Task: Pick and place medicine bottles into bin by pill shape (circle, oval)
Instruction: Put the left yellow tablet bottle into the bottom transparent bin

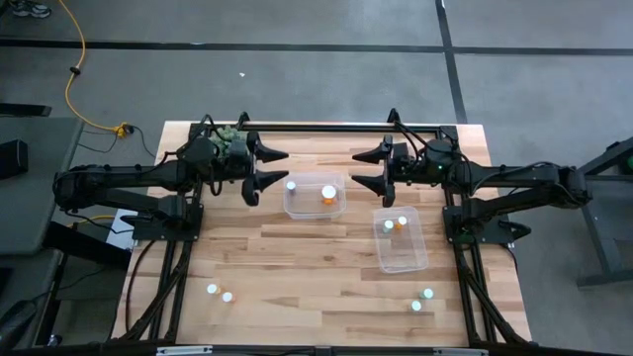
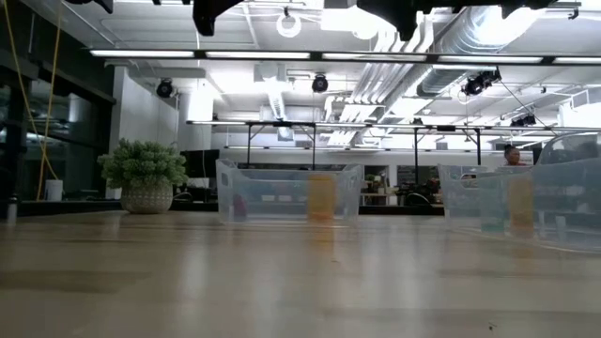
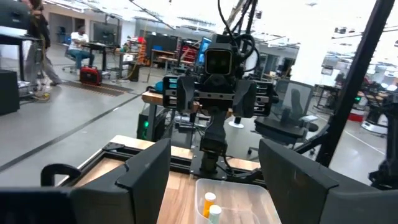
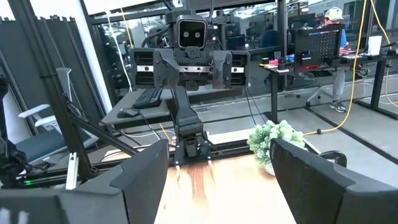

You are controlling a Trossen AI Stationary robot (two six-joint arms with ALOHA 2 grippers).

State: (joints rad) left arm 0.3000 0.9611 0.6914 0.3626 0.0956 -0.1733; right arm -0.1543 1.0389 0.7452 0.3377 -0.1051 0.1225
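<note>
Two clear bins stand mid-table. The far one (image 1: 315,196) holds two bottles (image 1: 327,193); the right one (image 1: 400,238) holds two bottles (image 1: 396,222). Two bottles (image 1: 219,293) stand on the table at the near left and two more (image 1: 422,300) at the near right, all showing white caps. My left gripper (image 1: 274,168) is open, raised at the far left, pointing toward the right edge. My right gripper (image 1: 364,168) is open, raised at the far right, pointing toward the left edge. Both are empty.
A green spiky plant in a pot (image 1: 229,137) stands at the far left, beside my left arm; it also shows in the low view (image 2: 144,175) and the right wrist view (image 4: 275,138). Bare wood lies between the bins and the near edge. People show in the room behind.
</note>
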